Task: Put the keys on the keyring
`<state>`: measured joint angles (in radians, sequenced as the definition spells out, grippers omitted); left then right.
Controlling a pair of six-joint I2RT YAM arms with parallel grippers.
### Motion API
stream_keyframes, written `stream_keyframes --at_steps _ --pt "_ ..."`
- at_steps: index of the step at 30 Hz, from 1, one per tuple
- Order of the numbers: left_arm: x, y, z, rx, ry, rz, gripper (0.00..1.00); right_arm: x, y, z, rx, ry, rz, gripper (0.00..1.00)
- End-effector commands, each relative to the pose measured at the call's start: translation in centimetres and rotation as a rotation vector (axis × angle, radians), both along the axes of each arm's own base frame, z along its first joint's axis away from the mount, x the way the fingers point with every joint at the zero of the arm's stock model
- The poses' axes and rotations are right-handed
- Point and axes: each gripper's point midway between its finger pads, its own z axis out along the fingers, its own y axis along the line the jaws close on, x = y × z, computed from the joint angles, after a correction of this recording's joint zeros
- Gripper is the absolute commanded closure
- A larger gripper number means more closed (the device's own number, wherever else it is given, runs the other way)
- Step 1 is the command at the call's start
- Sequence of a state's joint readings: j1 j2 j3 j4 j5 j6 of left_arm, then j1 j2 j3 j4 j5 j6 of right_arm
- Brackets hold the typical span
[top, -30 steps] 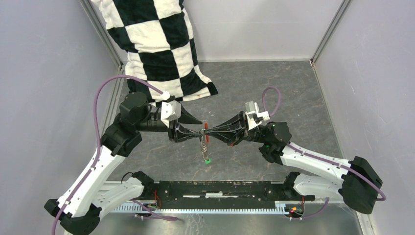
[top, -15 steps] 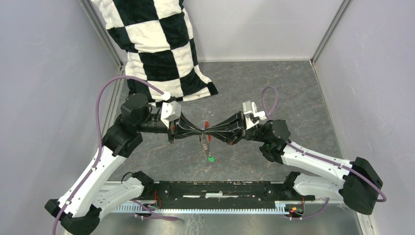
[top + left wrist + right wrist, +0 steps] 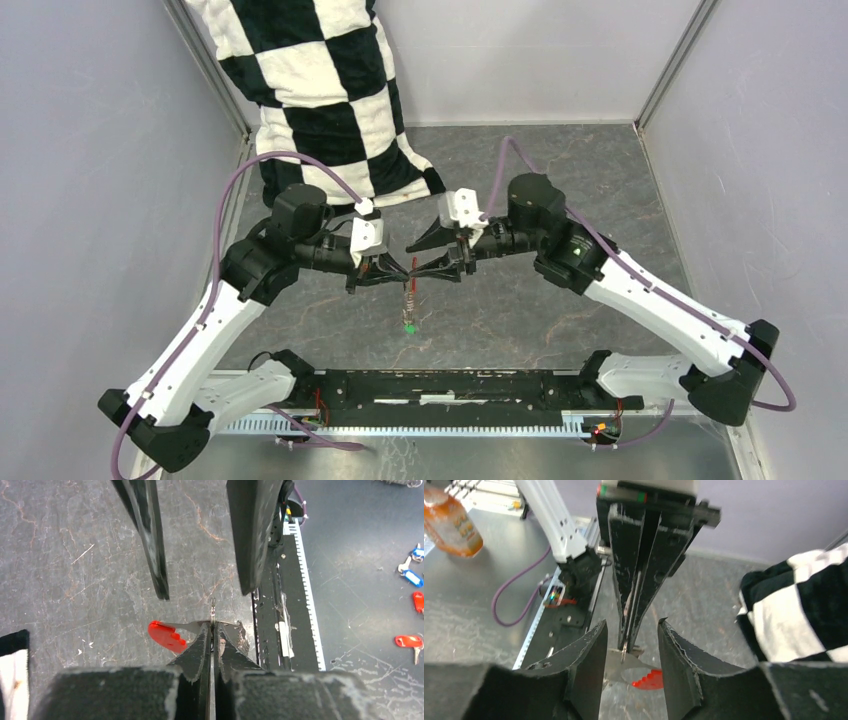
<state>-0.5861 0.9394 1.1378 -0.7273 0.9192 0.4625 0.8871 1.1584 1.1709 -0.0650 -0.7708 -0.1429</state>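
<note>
Rail point(image 3: 450, 385) comes first: long and black, it lies at the near edge of the table point(image 3: 570, 170), well in front of the keyring point(image 3: 412, 268). A little nearer than the keyring is a green key point(image 3: 409, 326), at the low end of a thin strip point(image 3: 408, 298) that drops from the keyring. I think the green key hangs there and does not lie on the table, but I cannot be sure. I cannot find the black key.

The keyring is up in the air, over the middle of the table. The left pincer point(image 3: 213, 630) is clenched tight on it, pinching the thin wire. The red piece point(image 3: 166, 634) sticks out beside its tips. I think it grips this way to keep the keyring still, so the other arm can work on it.

The right pincer point(image 3: 631, 630) points at the keyring from the other side. Its two fingers are partly open, one on each side of the keyring with room to spare. They seem to touch nothing. Maybe it wants a new hold.

Far behind the keyring lies a black and white checked cloth point(image 3: 330, 90).
</note>
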Motion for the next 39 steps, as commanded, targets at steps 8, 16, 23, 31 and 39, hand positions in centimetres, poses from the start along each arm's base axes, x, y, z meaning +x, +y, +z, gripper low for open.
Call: stream_keyframes --at_steps 8,16,23,31,39 --pt "0.7 0.3 1.2 0.049 -0.154 -0.066 0.98 0.4 0.0 -3.5 -0.238 -0.003 0.063 0.59" --pt "0.8 0.2 0.8 0.055 -0.144 -0.069 0.98 0.8 0.9 -2.7 -0.251 -0.023 0.081 0.64" --pt "0.8 0.2 0.8 0.054 -0.152 -0.073 0.98 1.2 1.0 -3.5 -0.297 -0.008 0.067 0.68" --pt "0.7 0.3 0.7 0.055 -0.157 -0.073 0.98 0.9 1.4 -3.9 -0.338 0.012 0.074 0.65" --pt "0.6 0.3 0.7 0.055 -0.160 -0.073 0.98 0.8 1.5 -3.6 -0.346 0.019 0.074 0.70"
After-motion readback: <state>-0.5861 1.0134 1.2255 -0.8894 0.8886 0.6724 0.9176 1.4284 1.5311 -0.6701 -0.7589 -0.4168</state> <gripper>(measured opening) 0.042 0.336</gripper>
